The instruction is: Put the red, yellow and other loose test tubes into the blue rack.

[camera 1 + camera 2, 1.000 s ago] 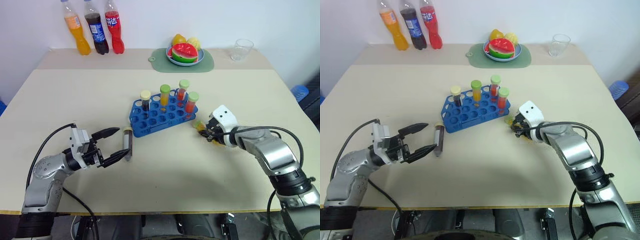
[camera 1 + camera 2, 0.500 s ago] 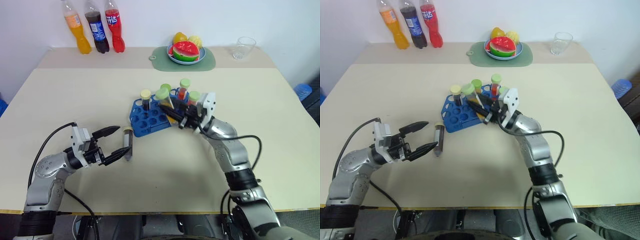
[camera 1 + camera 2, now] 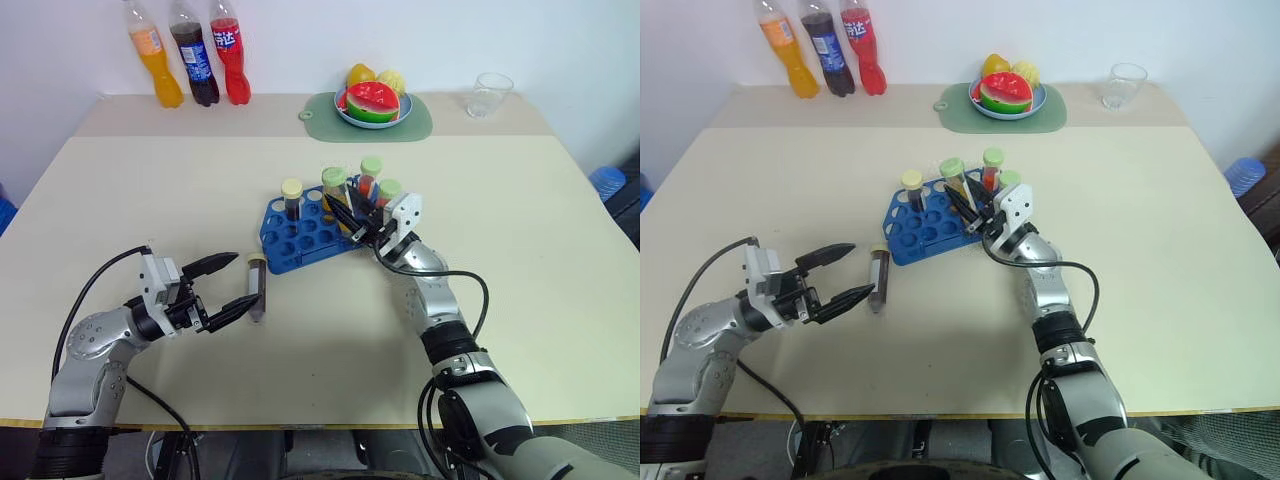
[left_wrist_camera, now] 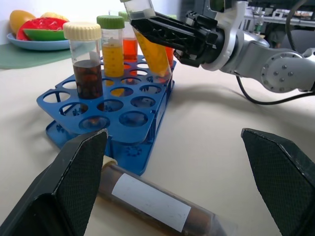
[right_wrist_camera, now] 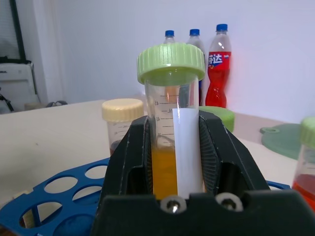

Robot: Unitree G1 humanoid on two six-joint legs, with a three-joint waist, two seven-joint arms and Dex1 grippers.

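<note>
Yellow tube (image 5: 172, 142) tilted over blue rack (image 3: 300, 240), clamped in right gripper (image 3: 352, 222). 4 tubes standing in rack. Brown tube (image 3: 256, 286) lying on table (image 3: 330, 340) below spread fingers of left gripper (image 3: 226, 285), near rack.

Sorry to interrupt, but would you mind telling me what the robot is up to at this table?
It is loading test tubes into the blue rack. The right gripper is shut on a yellow tube with a green cap, holding it tilted over the rack, not yet in a hole. The left gripper is open above a dark brown tube lying on the table. Four tubes already stand in the rack.
</note>
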